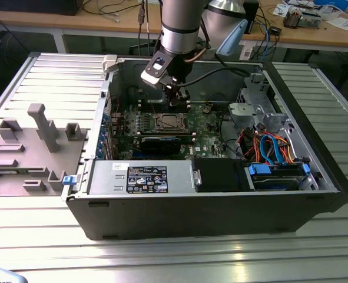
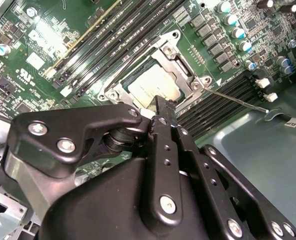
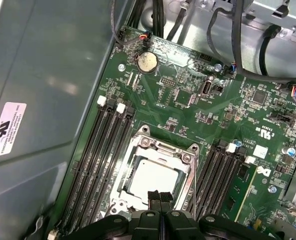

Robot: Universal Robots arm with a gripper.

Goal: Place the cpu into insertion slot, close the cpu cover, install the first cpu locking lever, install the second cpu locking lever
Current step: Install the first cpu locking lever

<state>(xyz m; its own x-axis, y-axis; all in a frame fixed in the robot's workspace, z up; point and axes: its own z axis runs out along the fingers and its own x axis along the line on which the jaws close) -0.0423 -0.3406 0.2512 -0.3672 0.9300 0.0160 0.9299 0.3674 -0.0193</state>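
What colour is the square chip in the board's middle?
The chip is pale silver-grey, best seen in the first wrist view.

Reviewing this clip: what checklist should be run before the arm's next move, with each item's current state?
1. Chip seated in socket: ok.
2. Cover down over chip: ok, looks flat.
3. Lever latched: not ok, it juts away from the socket.
4. Other lever latched: cannot tell.
5. Gripper shut, holding nothing: ok, tips at the socket's edge.
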